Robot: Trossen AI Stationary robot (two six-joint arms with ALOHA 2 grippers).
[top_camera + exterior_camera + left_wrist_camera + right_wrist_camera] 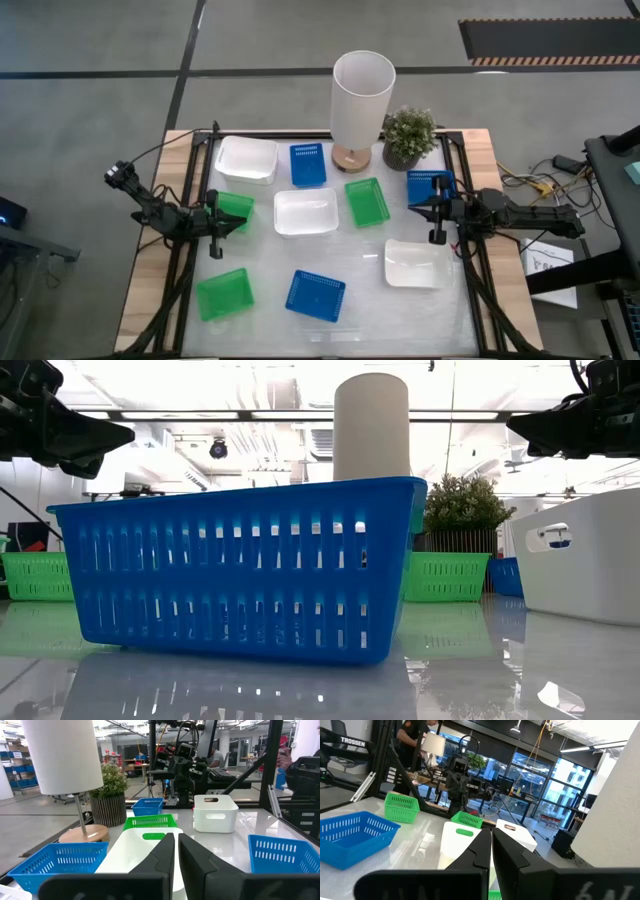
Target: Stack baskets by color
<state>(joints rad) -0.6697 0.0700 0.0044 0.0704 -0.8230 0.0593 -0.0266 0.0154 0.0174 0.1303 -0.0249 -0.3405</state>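
Overhead, the glossy white worktop carries scattered baskets; left end effector and right end effector hover shut, empty.

Glossy table (nine scattered baskets, lamp, potted plant)

- Three white baskets sit on the counter: one at the back left, one in the middle, one at the front right.
- Three blue baskets: one at the back, one at the right by the right arm, one at the front.
- Three green baskets: one at the left, one at the front left, one right of centre.
- That makes nine baskets in all, none stacked.
- One tall white cylinder lamp.
- One potted plant.
- Two dark arms, each with one hand: left hand, right hand.
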